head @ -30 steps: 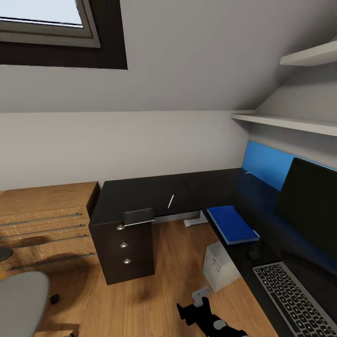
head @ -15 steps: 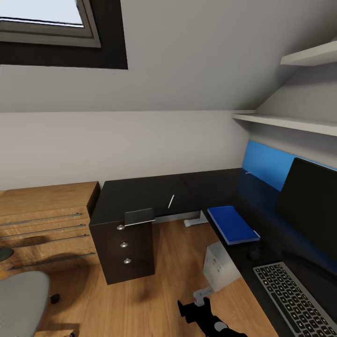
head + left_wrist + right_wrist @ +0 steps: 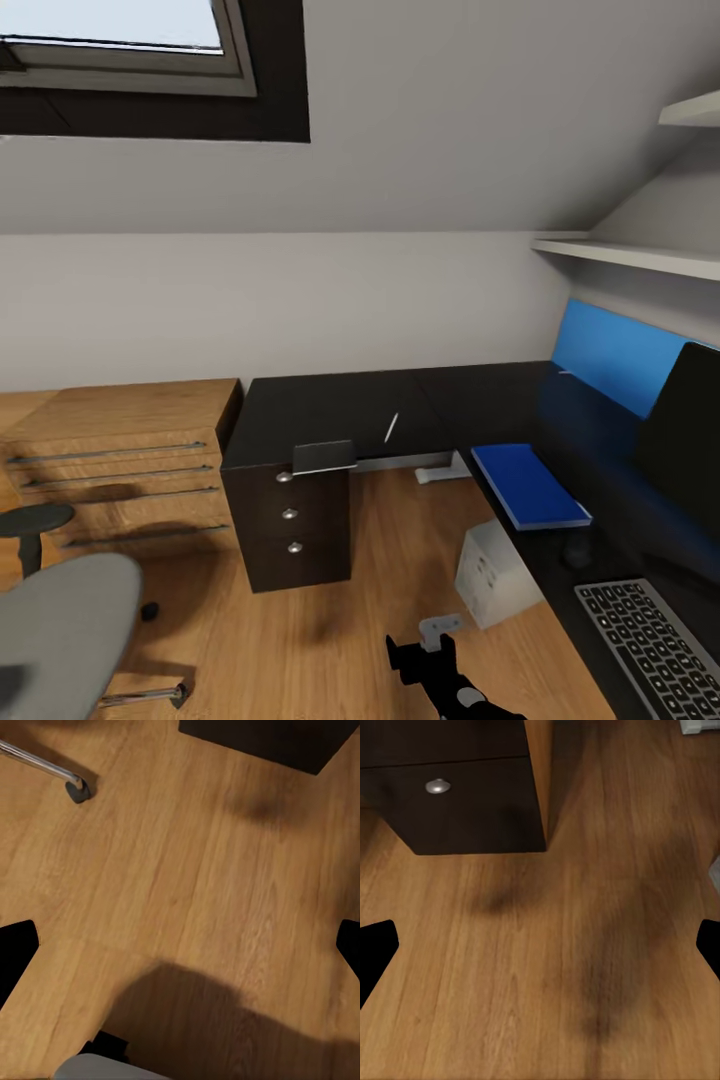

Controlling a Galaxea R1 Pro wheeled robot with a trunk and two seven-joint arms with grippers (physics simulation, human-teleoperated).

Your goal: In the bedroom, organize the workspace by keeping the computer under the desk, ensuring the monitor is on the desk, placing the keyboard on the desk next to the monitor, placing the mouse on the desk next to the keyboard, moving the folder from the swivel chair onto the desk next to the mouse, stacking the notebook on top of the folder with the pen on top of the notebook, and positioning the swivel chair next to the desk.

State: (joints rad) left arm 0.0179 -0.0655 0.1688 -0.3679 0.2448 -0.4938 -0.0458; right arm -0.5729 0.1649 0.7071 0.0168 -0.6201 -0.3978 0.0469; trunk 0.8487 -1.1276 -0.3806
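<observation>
In the bedroom, the folder (image 3: 530, 486), mouse (image 3: 578, 549) and keyboard (image 3: 650, 645) were found on the desk (image 3: 330, 408), notebook (image 3: 324, 457) and pen (image 3: 391, 428) unstacked, both tools spread wide and empty.

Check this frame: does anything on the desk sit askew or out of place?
Yes. The notebook juts over the desk's front edge above the drawer unit, and the pen lies loose and slanted nearby, both apart from the blue folder.

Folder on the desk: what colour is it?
Bright blue; the folder shows best in the head view, lying on the black desk.
</observation>
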